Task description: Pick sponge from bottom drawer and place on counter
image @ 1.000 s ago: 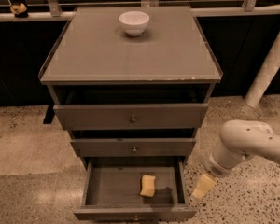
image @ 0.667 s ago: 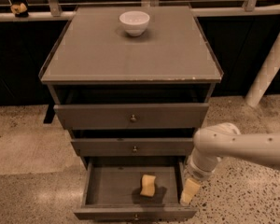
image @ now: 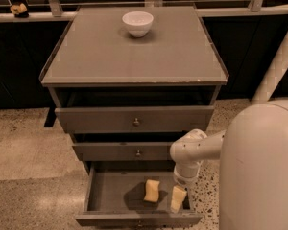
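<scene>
The yellow sponge (image: pixel 151 190) lies on the floor of the open bottom drawer (image: pixel 108 198), right of its middle. My gripper (image: pixel 177 199) hangs down inside the drawer just to the right of the sponge, near the drawer's right wall, a small gap away from it. The white arm reaches in from the right. The counter (image: pixel 134 51) is the flat grey-brown cabinet top above, with a white bowl (image: pixel 138 23) at its back middle.
Two taller drawers (image: pixel 134 120) above the bottom one stand slightly pulled out. My large white arm body (image: pixel 261 171) fills the lower right. A white post (image: pixel 278 61) stands right of the cabinet. A rail runs behind it, with a small object (image: pixel 18 8) at far left.
My arm has swung left and forward; the gripper moved from outside the drawer's right side to inside the drawer beside the sponge. The sponge has not moved.
</scene>
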You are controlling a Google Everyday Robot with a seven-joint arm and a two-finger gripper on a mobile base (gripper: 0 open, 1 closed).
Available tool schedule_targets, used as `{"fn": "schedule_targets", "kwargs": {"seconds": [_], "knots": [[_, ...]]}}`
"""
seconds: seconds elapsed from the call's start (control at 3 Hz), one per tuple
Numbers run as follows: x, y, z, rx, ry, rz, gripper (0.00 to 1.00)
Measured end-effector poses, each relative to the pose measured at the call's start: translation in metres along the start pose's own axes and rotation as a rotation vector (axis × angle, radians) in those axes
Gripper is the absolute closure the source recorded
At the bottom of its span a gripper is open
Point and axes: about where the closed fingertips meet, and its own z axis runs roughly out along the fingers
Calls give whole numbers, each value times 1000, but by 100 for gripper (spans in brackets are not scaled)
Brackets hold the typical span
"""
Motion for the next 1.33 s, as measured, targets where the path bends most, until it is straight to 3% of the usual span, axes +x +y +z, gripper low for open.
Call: {"fn": "schedule_targets", "kwargs": {"seconds": [0.33,0.67,1.0,1.33], "knots": [[0,0,0,0,0,0,0],[20,-8,4,-17,-73,87,0],[51,-24,34,-71,-131,299,0],[66,-32,90,-173,-86,516,0]]}}
